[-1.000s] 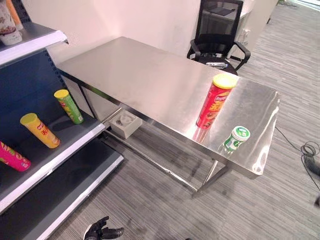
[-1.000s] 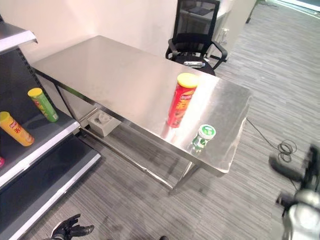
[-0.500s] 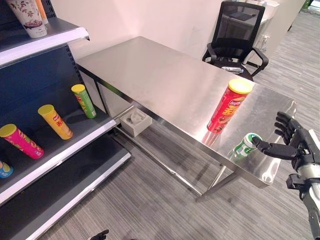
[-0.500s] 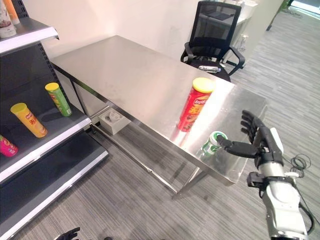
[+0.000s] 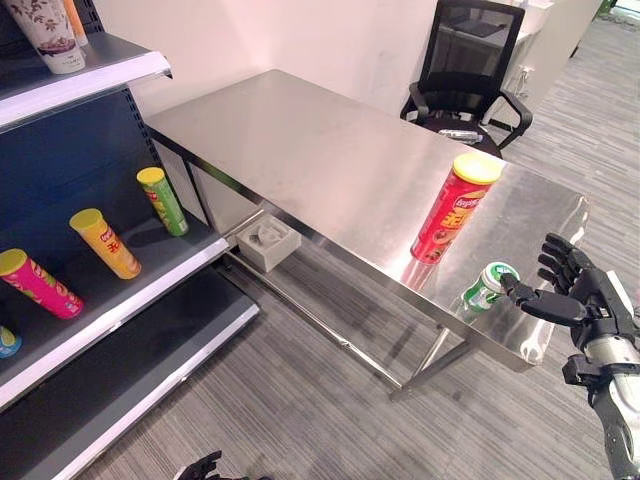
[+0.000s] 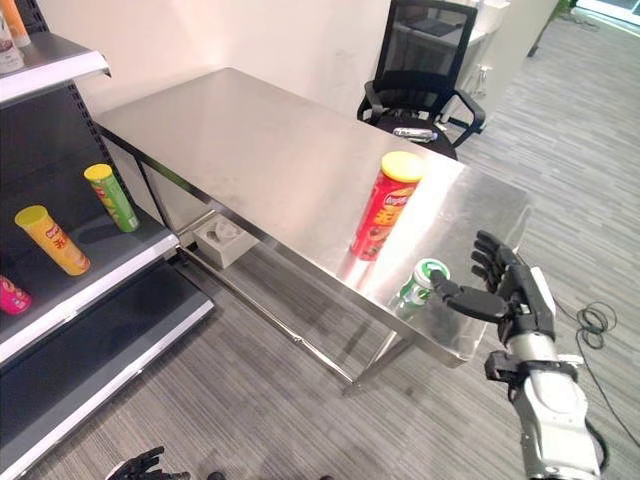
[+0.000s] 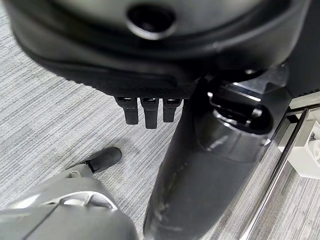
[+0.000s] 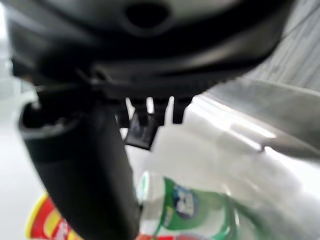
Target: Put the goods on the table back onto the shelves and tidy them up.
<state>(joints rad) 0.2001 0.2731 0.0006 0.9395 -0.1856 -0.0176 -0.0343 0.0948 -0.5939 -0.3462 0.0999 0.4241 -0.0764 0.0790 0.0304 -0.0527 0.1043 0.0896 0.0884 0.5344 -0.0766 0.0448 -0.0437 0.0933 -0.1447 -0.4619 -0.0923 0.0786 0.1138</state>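
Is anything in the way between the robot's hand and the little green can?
Nothing visible. The right hand is open, its thumb reaching toward the small green can near the table's edge. The red tube stands farther back, off to the side.

Glossy brushed-metal table; matt carpet floor

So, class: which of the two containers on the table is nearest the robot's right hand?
The short green container, right at the open right hand near the table edge. The tall red can stands farther in.
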